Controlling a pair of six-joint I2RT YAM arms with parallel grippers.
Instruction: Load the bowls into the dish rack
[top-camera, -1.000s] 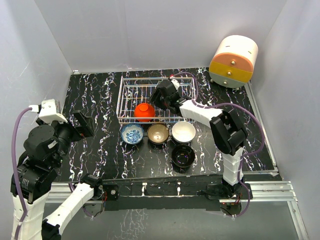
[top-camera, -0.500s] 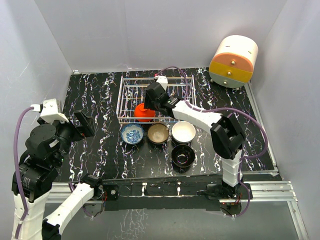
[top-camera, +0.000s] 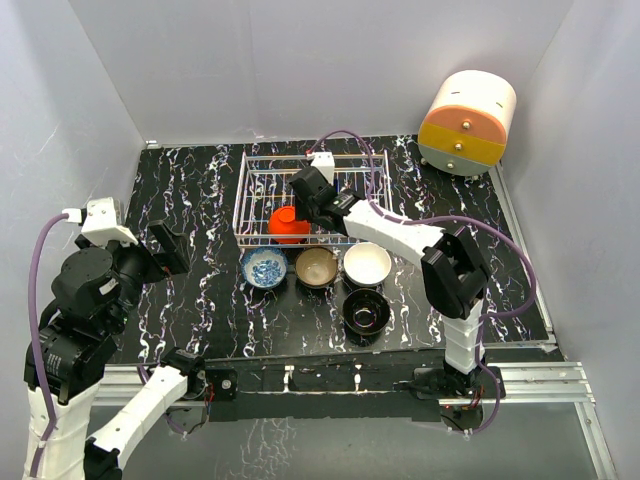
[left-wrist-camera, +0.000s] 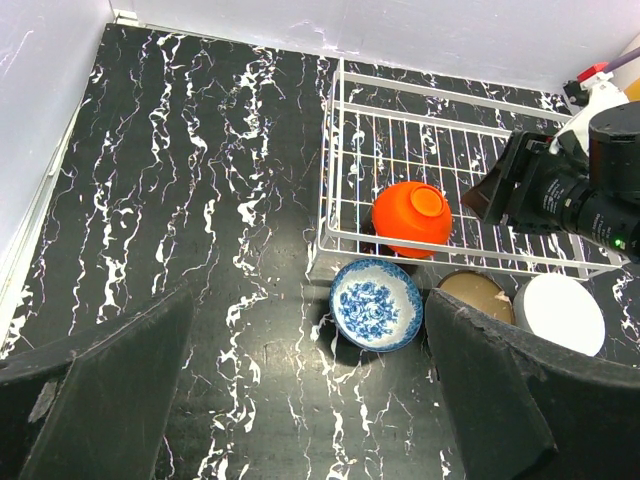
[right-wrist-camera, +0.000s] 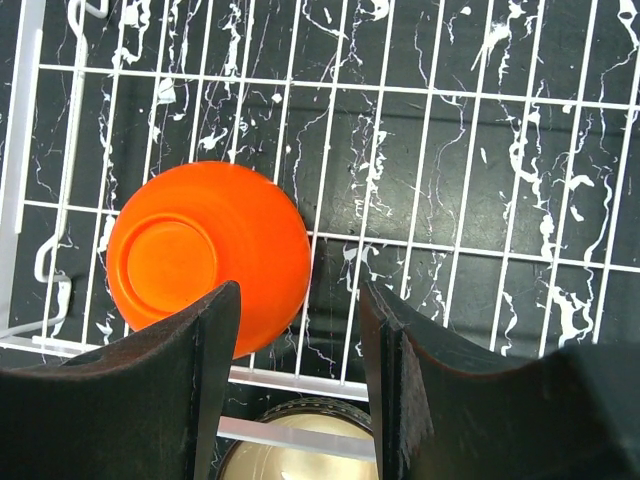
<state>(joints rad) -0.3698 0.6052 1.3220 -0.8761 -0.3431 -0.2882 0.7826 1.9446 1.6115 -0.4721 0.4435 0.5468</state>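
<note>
One red bowl (top-camera: 290, 224) upturned in rack (top-camera: 241, 195); right jaws, spread, now shifted left beside it; left jaws spread. Leaves four bowls (top-camera: 316, 266).

Our right gripper (right-wrist-camera: 296, 310) hangs over the dish rack (top-camera: 262, 176), with the racked bowl (right-wrist-camera: 205, 255) just below it to its left, by the near rail. Nearer us than the gripper, outside that rail, the left bowl (top-camera: 264, 267), middle bowl (top-camera: 316, 266) and right bowl (top-camera: 367, 264) stand in a row on the table (top-camera: 190, 200), the front bowl (top-camera: 366, 311) before the right one. The drawer unit (top-camera: 466, 122) sits well to the gripper's right, farther back.
</note>
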